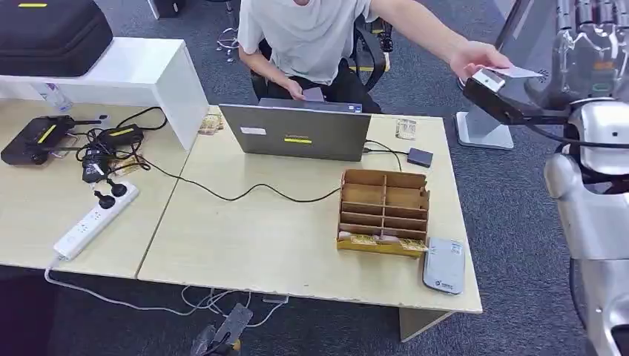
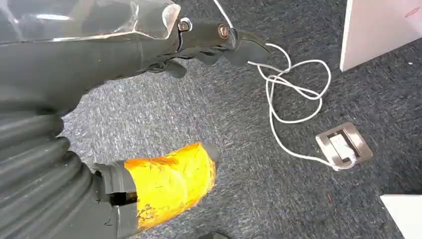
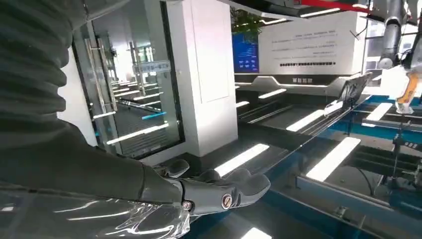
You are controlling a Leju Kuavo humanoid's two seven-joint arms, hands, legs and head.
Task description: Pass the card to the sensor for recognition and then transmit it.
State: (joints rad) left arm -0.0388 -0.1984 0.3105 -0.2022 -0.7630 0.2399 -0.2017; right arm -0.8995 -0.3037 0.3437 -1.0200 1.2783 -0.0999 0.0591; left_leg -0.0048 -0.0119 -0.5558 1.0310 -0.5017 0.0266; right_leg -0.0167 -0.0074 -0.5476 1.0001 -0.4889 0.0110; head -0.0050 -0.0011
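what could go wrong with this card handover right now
The card sits where the person's hand meets the robot's right hand, high and off the table; if either lets go at the wrong moment, it would likely drop to the floor. The raised arm also reaches close to the person, so a sudden move might bump them.

Office, desks (image 1: pixel 282 237), laptop (image 1: pixel 300 132), carpet (image 1: pixel 512 222)

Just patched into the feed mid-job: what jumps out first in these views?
In the head view, the handover at upper right: the right hand is raised off the table edge with a white card at its fingertips, and a seated person's hand is on that card too. On the table, a cardboard organizer stands behind a grey sensor at the near right corner. The left hand hangs over carpet.
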